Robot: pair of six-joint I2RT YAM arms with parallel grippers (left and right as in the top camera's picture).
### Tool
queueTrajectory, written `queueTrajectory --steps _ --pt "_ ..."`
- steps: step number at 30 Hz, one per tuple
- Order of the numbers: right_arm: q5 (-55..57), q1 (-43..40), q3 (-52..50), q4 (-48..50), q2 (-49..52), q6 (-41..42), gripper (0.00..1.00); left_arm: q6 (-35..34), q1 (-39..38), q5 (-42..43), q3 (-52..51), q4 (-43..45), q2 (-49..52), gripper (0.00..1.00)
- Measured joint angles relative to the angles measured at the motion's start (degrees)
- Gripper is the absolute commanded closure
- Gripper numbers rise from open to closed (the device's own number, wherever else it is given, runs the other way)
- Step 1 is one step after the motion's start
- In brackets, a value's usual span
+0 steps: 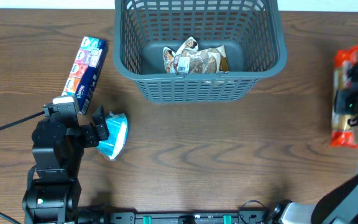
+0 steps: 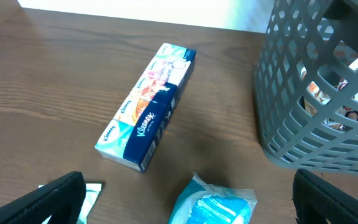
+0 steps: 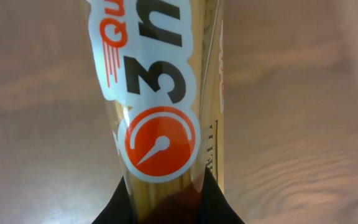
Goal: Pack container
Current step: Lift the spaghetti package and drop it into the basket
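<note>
Container (image 1: 263, 53): grey-blue lattice basket, upright at the far middle of the table (image 1: 229, 162). Several crinkled snack packets (image 1: 191, 59) lie on its solid bottom.

Left hand (image 1: 102, 132): high over the table at the near left, fingers (image 2: 55, 200) spread wide. A blue-and-white soft pack (image 1: 114, 135) lies on the table just ahead of the hand; in the wrist view its near end sits between the two fingers. Neither finger touches it. Nothing is gripped.

Long tissue multipack (image 1: 87, 65): flat on the table, left of the container and apart from it, beyond the blue pack.

Right hand (image 1: 353, 93): at the far right edge, over a long spaghetti packet (image 1: 344, 124) with orange-red ends. In the wrist view the packet fills the frame and dark fingers (image 3: 225, 202) press its two sides, so the hand is closed on it. Cannot tell whether the packet is off the table.
</note>
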Motion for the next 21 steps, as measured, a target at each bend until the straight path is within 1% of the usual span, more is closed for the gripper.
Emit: queueTrajectory --steps 5,9,13,21 --pt "-0.1 3.0 4.5 0.0 -3.9 0.4 0.99 0.0 0.0 0.0 0.0 0.0 0.0 0.01" --pt "-0.1 7.7 7.8 2.2 -6.0 0.5 0.99 0.0 0.0 0.0 0.0 0.0 0.0 0.01" --pt "-1.3 13.7 12.5 4.6 -7.1 0.5 0.99 0.0 0.0 0.0 0.0 -0.1 0.0 0.02" --pt "-7.0 26.6 25.6 7.8 -7.2 -0.5 0.99 0.0 0.0 0.0 0.0 -0.1 0.0 0.01"
